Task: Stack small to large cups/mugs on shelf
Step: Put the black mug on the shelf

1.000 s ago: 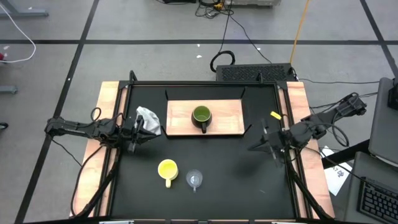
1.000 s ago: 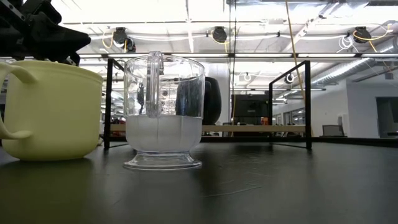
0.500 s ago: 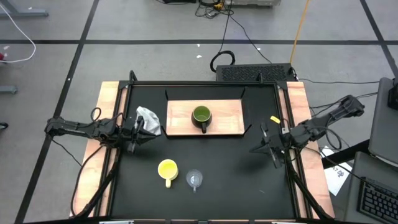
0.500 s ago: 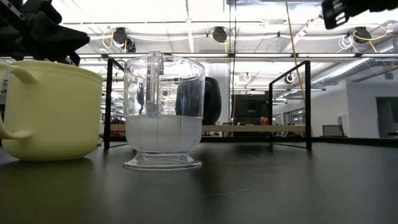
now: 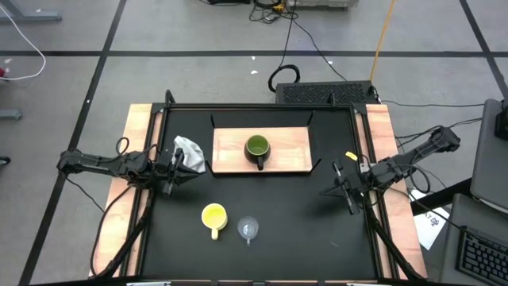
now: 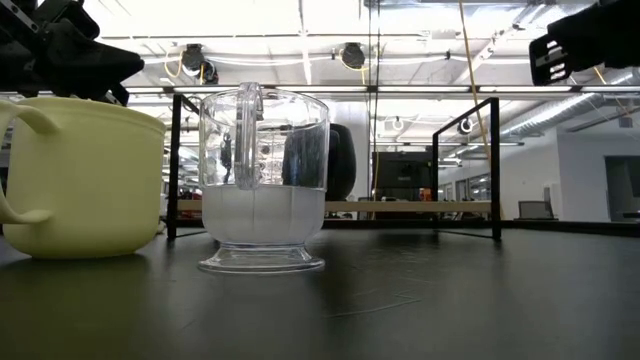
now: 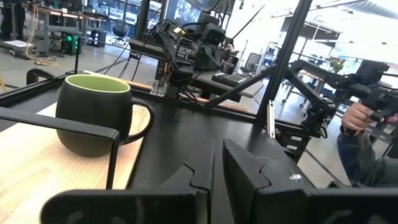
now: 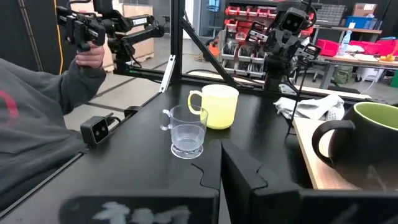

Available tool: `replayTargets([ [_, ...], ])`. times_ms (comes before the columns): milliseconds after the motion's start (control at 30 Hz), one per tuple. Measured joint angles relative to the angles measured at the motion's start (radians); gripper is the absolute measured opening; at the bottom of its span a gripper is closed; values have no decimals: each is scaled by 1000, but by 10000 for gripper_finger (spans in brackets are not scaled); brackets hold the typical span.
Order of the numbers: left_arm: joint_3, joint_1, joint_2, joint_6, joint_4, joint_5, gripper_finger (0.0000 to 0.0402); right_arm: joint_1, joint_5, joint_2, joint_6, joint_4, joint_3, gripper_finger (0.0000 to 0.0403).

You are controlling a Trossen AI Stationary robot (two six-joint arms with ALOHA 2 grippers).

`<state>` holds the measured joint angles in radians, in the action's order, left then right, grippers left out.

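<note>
While overhead hides it, wrist views show each claw [image 7: 214, 180] closed, empty.

Around my table: grey floor [image 5: 198, 79] crossed by dark tape lines [image 5: 238, 52]. Black cable [image 5: 305, 48] coiled behind the table. Keyboard [image 5: 476, 256] on a desk at my right. Ceiling with bright lights [image 6: 250, 20] and ducting [image 6: 560, 105]. Red bin racks [image 8: 242, 31] beyond. Person in grey sleeve [image 8: 37, 106] seated nearby.
</note>
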<state>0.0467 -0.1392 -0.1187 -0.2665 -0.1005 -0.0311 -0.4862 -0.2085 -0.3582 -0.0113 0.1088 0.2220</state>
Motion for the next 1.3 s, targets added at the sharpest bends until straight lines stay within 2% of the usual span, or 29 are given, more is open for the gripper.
replayTargets([
  [600,0,0,0,1,0,0,33,0,0,57,-22,72,-74,0],
  [700,0,0,0,1,0,0,33,0,1,77,-32,112,-100,0],
  [1300,0,0,0,1,1,0,33,0,1,223,-53,102,-164,0],
])
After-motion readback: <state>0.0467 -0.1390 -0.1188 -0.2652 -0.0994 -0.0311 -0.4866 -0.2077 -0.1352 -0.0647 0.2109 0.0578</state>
